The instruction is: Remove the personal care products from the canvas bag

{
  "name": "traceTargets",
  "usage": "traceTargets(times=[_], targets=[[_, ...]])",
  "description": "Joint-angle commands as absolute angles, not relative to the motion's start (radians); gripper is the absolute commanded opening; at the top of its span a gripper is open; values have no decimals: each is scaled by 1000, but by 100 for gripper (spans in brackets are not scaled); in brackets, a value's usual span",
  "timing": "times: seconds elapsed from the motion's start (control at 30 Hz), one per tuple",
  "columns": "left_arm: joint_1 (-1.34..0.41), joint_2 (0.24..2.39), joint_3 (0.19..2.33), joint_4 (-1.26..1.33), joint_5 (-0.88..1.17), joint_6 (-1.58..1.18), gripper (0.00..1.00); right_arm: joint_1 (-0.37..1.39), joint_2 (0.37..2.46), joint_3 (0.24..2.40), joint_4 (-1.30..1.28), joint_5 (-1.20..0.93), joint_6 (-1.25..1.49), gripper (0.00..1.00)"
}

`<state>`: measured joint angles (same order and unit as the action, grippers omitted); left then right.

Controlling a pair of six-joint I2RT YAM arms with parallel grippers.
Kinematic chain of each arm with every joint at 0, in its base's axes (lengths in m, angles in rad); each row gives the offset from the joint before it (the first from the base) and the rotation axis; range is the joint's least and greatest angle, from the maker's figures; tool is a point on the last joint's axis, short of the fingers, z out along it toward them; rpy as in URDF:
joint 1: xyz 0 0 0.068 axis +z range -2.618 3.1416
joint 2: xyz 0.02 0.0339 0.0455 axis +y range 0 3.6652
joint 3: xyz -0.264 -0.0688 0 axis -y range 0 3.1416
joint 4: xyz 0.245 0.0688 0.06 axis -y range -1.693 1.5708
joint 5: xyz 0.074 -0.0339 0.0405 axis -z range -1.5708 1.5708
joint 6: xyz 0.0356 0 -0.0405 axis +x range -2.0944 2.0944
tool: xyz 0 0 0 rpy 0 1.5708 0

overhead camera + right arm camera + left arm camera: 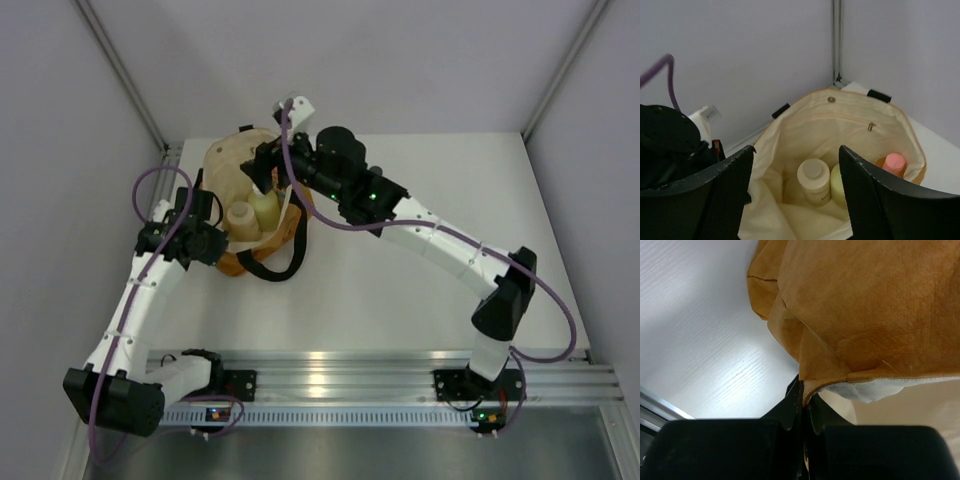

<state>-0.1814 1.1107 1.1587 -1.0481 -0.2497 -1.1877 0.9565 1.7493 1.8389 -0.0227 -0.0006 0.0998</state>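
**Left fingers pinch the bag's rim; right fingers hang open over its mouth.**

The bag [226, 166] sits at the far left of the white surface [380, 310], close to the corner walls, with its mouth up and its cream lining showing. The left fingers [799, 405] are closed tight on the tan rim at the bag's near-left side, with the fabric edge clamped between them. The right fingers [262, 175] stand well apart above the opening and hold nothing. Inside the bag, a cream bottle [813, 181] stands upright just beside a yellow-green bottle [839, 188]. A pink-capped bottle [894, 163] rests against the bag's side wall. A black strap [285, 270] lies on the surface in front of the bag.
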Motion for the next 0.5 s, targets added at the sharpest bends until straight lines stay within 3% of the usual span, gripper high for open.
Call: traceTargets(times=[0.0, 0.27, 0.47], targets=[[-179, 1097, 1135, -1029, -215, -1223, 0, 977, 1867, 1957, -273, -41, 146, 67], [-178, 1080, 1144, -1028, -264, -1239, 0, 980, 2091, 2247, -480, -32, 152, 66], [-178, 1078, 1123, -1029, -256, -1255, 0, 980, 2197, 2325, -486, -31, 132, 62]])
